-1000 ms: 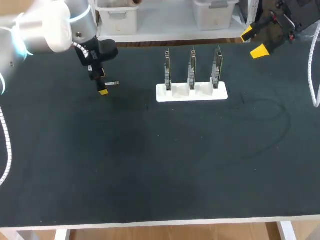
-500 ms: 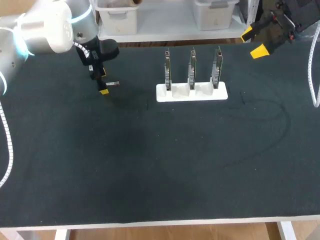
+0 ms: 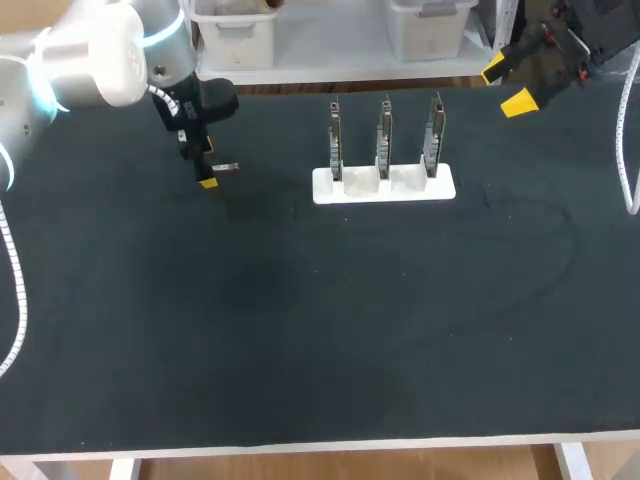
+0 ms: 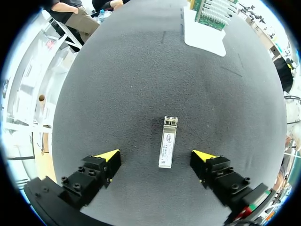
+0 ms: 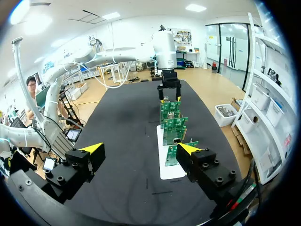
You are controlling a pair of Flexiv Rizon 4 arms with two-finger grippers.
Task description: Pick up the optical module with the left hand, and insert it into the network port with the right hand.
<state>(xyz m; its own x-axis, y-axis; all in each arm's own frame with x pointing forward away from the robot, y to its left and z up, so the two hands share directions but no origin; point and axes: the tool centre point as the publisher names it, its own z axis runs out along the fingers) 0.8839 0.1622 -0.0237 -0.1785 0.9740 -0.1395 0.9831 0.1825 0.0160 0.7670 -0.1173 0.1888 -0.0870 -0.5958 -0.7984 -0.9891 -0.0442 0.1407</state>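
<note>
Left hand (image 4: 156, 156): spread wide, over the plug (image 4: 167, 141).
Right hand (image 5: 141, 148): spread, far right.
Tip: go straight down, pinch its long sides.

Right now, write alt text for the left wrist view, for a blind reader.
An optical module lies flat on the dark table between the yellow-tipped fingers of the open left end effector, touching neither. Far ahead stands a white holder with green network cards.
</note>
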